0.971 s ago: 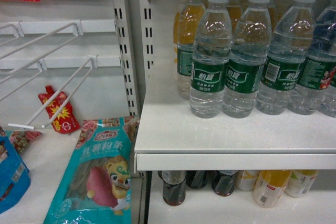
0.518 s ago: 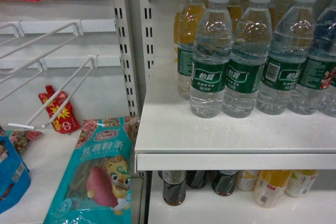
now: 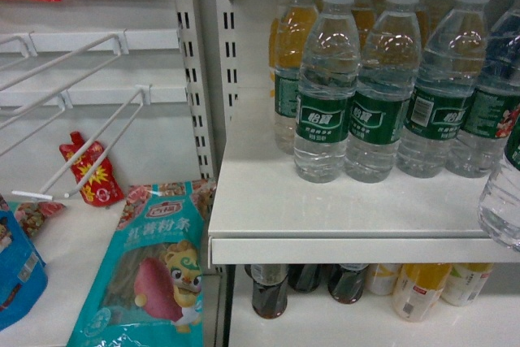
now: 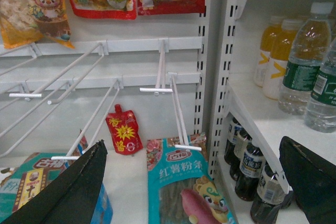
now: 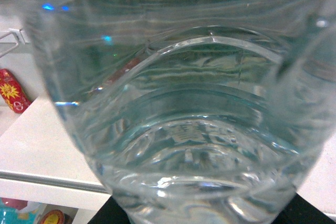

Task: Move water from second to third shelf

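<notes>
Right side of head view: the water (image 3: 504, 201) at the far right edge, only its lower ribbed body and a bit of green label in frame. Base hanging in front of the white shelf (image 3: 341, 209) lip, not resting on the board. Clearly tilted.

Right wrist view: filled by the same clear bottle, ribs and waterline very close to the lens. Dark sliver of the right gripper (image 5: 210, 216) beneath the bottle base. Fingers themselves out of sight; bottle off the shelf and tight against the camera, so clamped in that gripper.

Left gripper (image 4: 189, 187): two black fingers (image 4: 68, 192) at the lower corners of the left wrist view, spread wide apart, hovering above a teal snack packet (image 4: 184, 187) on the lower left board.

On the shelf: front row of green-labelled bottles (image 3: 325, 87), white caps, standing shoulder to shoulder; orange drink bottles (image 3: 292, 30) behind them. One level down: dark cola bottles (image 3: 270, 290). Left bay: bare wire hooks (image 3: 81, 152), small red pouch (image 3: 89, 172) against the back panel.
</notes>
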{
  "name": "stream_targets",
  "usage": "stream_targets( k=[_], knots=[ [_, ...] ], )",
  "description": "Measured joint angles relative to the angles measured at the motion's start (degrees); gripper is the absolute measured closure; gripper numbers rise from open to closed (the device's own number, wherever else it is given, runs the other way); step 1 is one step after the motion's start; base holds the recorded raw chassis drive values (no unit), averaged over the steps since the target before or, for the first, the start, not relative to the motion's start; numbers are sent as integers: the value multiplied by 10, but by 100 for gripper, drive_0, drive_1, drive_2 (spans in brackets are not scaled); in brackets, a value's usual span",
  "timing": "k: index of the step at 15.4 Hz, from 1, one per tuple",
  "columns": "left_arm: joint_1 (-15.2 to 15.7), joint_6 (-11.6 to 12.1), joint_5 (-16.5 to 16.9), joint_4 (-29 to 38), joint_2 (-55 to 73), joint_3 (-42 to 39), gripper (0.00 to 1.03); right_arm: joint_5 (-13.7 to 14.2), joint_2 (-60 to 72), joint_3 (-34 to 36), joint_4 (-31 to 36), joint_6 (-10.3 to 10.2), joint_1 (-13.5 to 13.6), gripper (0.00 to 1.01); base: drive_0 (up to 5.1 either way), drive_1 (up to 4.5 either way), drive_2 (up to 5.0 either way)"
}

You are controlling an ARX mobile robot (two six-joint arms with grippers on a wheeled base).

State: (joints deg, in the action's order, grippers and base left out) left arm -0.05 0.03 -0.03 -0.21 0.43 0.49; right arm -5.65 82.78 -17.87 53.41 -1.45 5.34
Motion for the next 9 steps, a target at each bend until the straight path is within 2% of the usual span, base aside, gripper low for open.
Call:
stream_targets(
  k=[2, 5, 7, 9],
  knots=[
    [0, 0, 0, 0, 0, 0, 5, 0, 50, -10, 31, 1, 0, 62, 0, 0, 0],
    [0, 0, 0, 0, 0, 0, 5, 3, 102, -41, 30, -2, 3, 62, 0, 0, 0],
    [0, 0, 0, 0, 0, 0, 5, 5, 118, -70, 22, -6, 11, 62, 0, 0, 0],
    [0, 0, 0, 0, 0, 0, 5, 12, 163, -130, -6, -11, 26, 62, 0, 0, 0]
  ],
)
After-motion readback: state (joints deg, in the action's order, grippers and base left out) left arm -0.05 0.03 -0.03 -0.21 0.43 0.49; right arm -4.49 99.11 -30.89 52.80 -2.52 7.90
